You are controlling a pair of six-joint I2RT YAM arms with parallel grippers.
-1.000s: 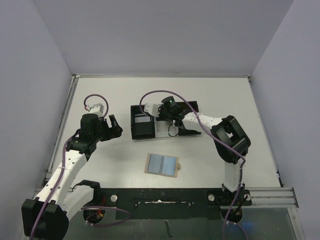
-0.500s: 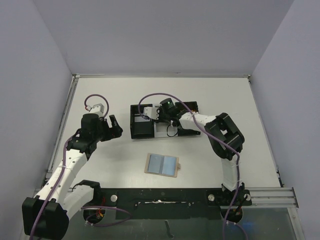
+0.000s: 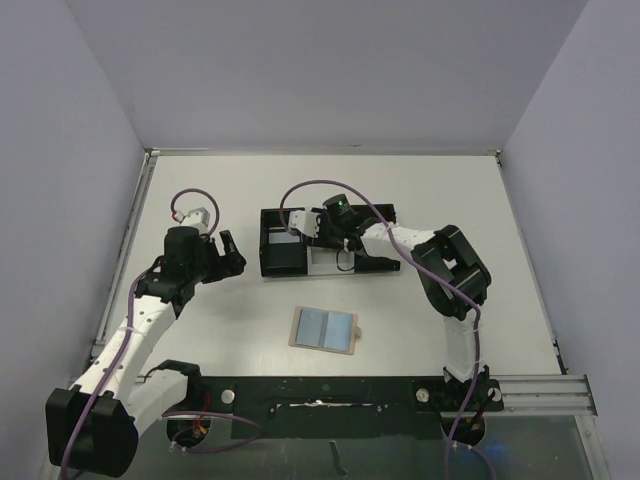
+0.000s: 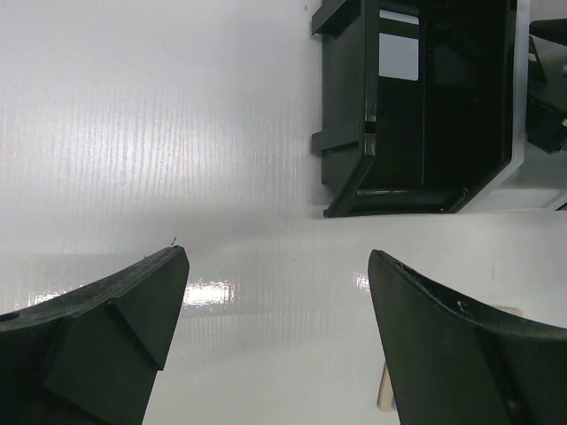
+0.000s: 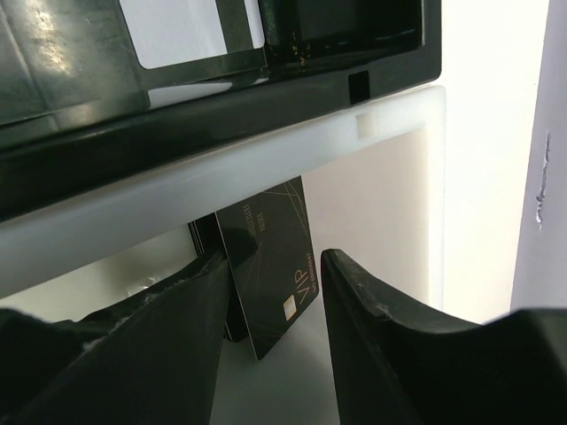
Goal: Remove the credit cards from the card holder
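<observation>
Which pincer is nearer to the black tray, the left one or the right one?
Right. The right pincer is over the black tray; the left pincer hovers over the table, left of the tray.

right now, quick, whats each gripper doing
left gripper: open, holding nothing.
right gripper: open, jaws apart on either side of a black card standing in the white compartment; no pinch visible.
</observation>
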